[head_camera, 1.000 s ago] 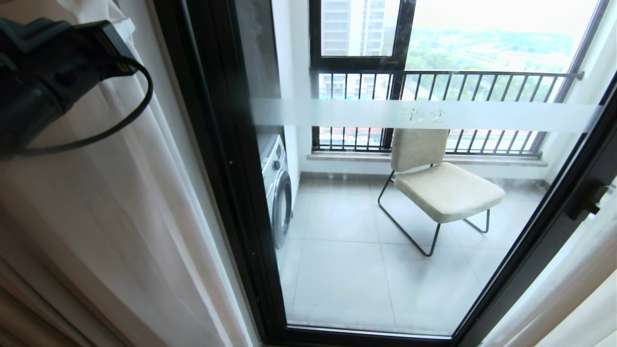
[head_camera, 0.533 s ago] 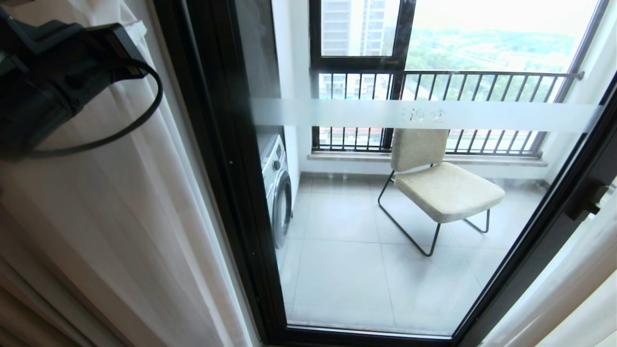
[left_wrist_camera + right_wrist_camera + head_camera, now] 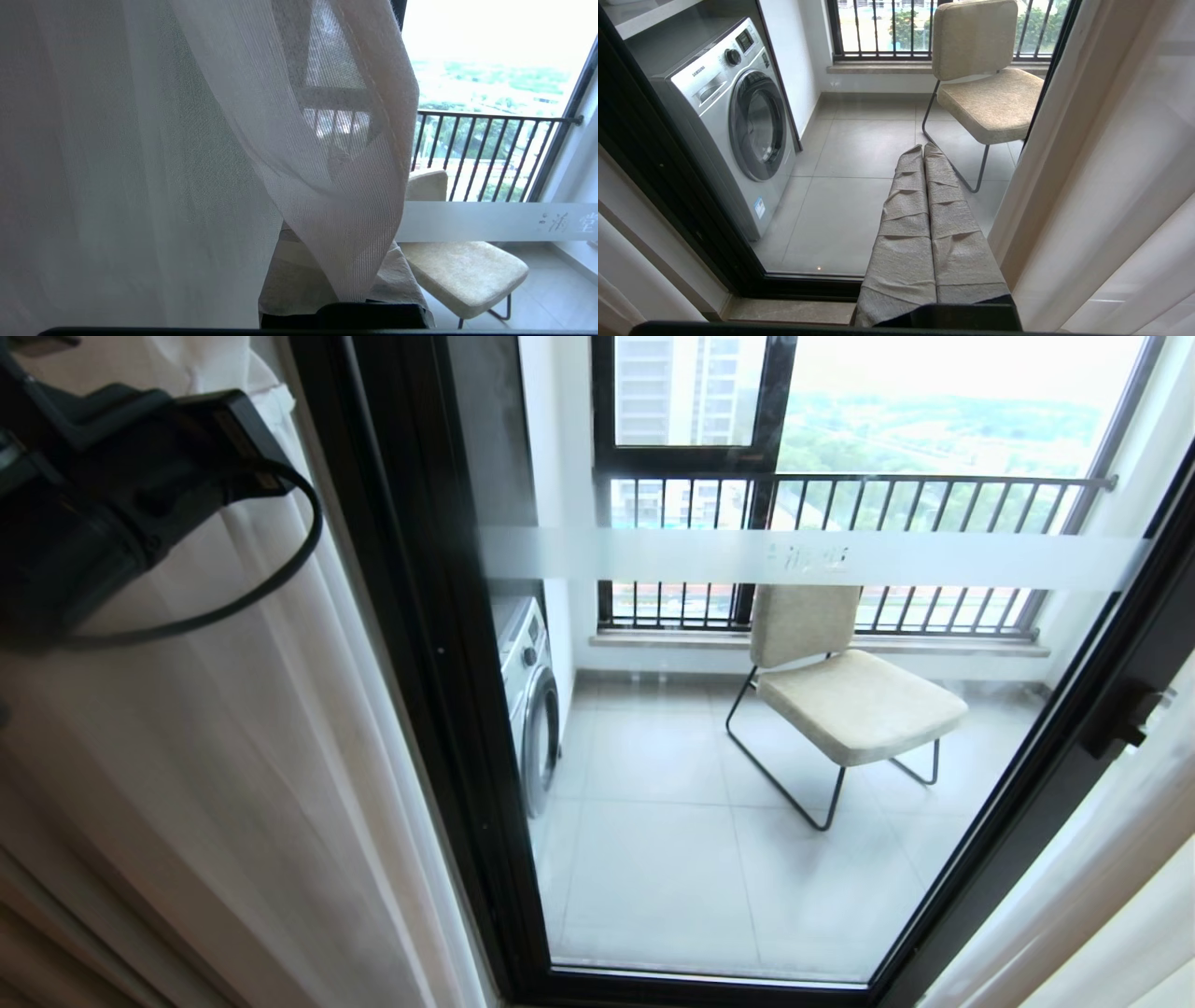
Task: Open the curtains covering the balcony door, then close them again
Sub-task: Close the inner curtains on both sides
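Thin white see-through sheer curtains (image 3: 327, 186) sit pinched in the shut left gripper (image 3: 322, 284) beside the black-framed glass balcony door (image 3: 448, 663); the right gripper (image 3: 924, 154) is closed, empty.

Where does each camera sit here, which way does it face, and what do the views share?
Head view: high, looking down through the balcony door; left arm at upper left against the curtains.
Left wrist view: behind the left tool, shut on the sheer curtain, facing the balcony.
Right wrist view: behind the right tool, shut and empty, low, facing the glass.
Shared: all three show the chair; head and right wrist show the washing machine.
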Robot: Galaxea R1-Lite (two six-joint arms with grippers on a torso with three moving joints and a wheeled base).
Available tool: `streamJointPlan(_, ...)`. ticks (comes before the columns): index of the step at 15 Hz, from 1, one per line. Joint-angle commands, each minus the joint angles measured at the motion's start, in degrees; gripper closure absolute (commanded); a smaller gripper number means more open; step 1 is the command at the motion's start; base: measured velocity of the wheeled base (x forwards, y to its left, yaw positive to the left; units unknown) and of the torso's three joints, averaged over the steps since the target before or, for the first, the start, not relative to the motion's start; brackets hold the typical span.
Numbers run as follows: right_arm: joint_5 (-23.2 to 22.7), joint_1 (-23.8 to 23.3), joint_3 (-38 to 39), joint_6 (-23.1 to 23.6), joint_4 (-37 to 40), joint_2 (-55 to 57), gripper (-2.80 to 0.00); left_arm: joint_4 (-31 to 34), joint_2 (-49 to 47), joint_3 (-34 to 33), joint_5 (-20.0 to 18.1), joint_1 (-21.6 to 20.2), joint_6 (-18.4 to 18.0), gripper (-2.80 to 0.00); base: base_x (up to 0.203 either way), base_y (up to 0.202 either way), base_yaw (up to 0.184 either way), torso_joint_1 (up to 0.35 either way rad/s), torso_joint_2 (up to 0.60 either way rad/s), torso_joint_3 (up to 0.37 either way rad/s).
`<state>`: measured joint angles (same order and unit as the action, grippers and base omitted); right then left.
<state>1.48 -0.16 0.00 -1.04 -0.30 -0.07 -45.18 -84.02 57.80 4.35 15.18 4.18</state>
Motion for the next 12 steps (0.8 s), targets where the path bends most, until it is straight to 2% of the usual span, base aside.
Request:
streamJointPlan(1,0.02,-0.02,0.00,-0.02,-0.05,0.07,0.00,-0.17,-0.36,-0.05,0.04,0.12,0.04,0.00,0.000,-0.156,0.005,0.001,0.00,0.002)
streamJointPlan(12,0.02,-0.02,0.00,-0.02,-0.05,0.07,0.00,-0.17,-0.80,-0.05,0.15,1.36,0.01,0.00,0.000,-0.191,0.000,0.001,0.00,0.002)
